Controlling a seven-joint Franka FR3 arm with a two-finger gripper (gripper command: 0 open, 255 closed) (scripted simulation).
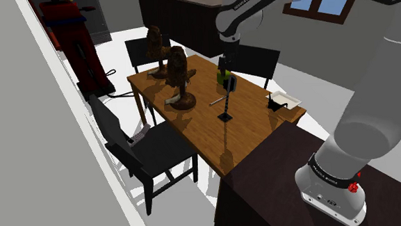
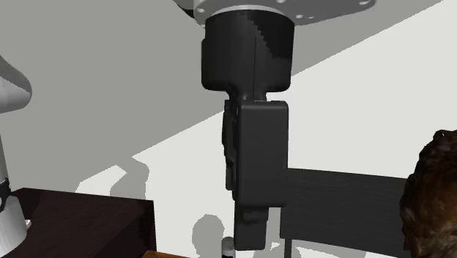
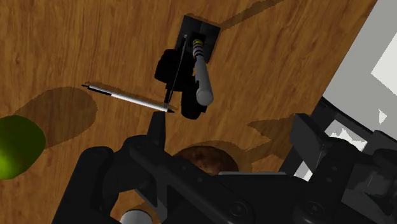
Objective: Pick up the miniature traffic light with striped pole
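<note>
On the wooden table (image 3: 76, 44), near a pen (image 3: 127, 97) | traffic light (image 3: 201, 79) stands upright under the gripper (image 1: 226, 69), apart | grip state: cannot tell | probably light, stiff, tippy | clasp slim striped pole, mid-height.

- the room was brightly and unevenly lit; the dark table (image 1: 252, 127) stood out against a bright pale floor (image 1: 312, 79).
- grey hard-edged shadows lay on that floor.
- soft dark shadows spread over the wood around the traffic light (image 3: 198, 51).
</note>
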